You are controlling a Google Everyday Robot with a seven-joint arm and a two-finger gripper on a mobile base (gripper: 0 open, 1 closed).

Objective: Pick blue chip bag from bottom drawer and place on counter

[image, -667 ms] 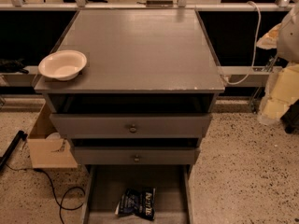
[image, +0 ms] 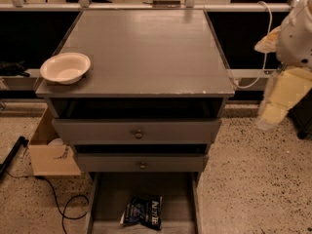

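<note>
Foil blue chip bag (image: 143, 212) laid flat in bottom drawer (image: 146, 186), long axis roughly left-right | gripper (image: 272, 110) held right of counter (image: 141, 48), bag nearer and leftward | gripper open

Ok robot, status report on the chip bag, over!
Gripper off to the right of the cabinet, far from the chip bag. Bag lying in the open bottom drawer. Nothing covering it; bowl on counter, front left corner.

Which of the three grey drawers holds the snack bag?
The lowest, wide grey drawer, pulled out farthest; the crinkled dark blue chip bag lies on its floor. The gripper hangs right of the cabinet.
</note>
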